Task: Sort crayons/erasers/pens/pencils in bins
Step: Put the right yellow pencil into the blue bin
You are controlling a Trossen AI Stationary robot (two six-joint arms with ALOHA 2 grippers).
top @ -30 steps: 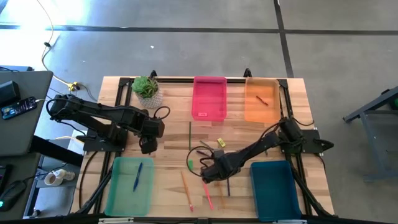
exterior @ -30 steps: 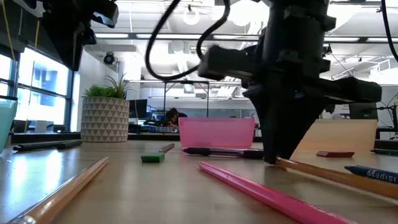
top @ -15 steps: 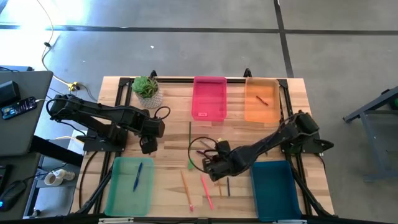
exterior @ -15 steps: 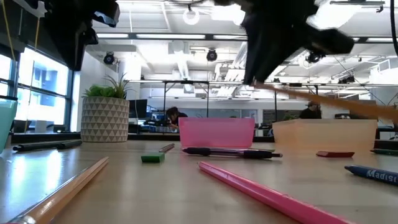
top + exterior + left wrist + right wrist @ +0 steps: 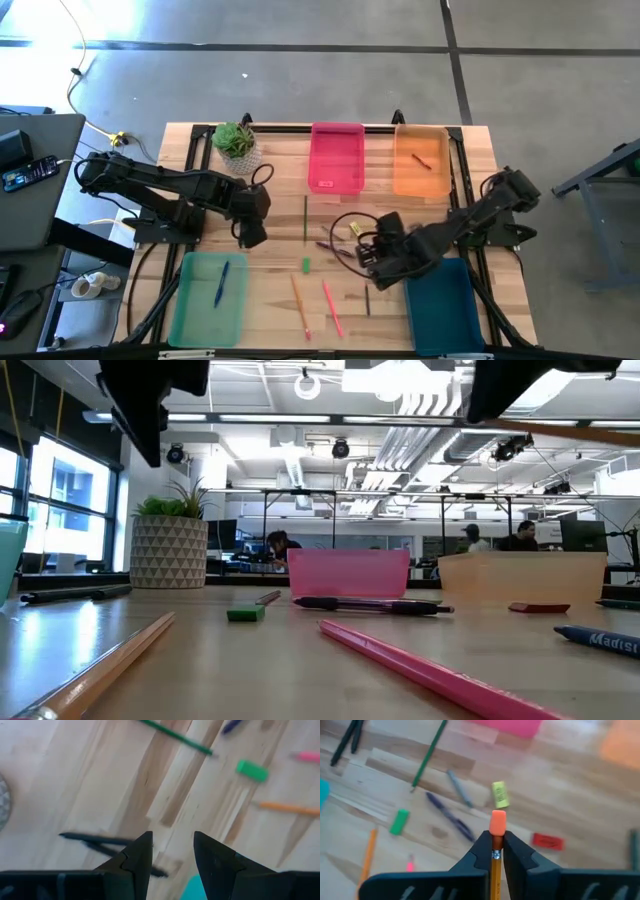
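My right gripper [image 5: 495,842] hangs over the table's middle right [image 5: 372,258], shut on an orange pencil [image 5: 495,870]. The pencil also shows as a thin orange line high in the low view [image 5: 575,432]. Below lie a yellow eraser [image 5: 499,794], a green eraser [image 5: 399,821], a red eraser [image 5: 548,841], dark pens [image 5: 450,817] and a long green stick [image 5: 427,754]. My left gripper [image 5: 172,845] stands open above the table's left middle [image 5: 252,238], over two black pens [image 5: 100,842]. The bins are pink [image 5: 337,157], orange [image 5: 421,160], light green [image 5: 210,297] and teal [image 5: 440,305]. My right gripper pinches the pencil between its two fingertips, just behind the orange rubber tip [image 5: 498,822], which sticks out past them. The shaft runs back along the fingers. The pencil is lifted clear of the table and lies close to level in the low view.
A potted plant [image 5: 237,145] stands at the far left. An orange pencil [image 5: 300,305], a pink pencil [image 5: 332,307] and a dark pen [image 5: 367,300] lie near the front edge. A blue pen [image 5: 221,283] lies in the light green bin.
My right gripper has risen from the table with the orange pencil and gone toward the right edge, turning as it went. The pencil, first on the wood, is now lifted clear. My left gripper has tipped a little on the spot, staying open.
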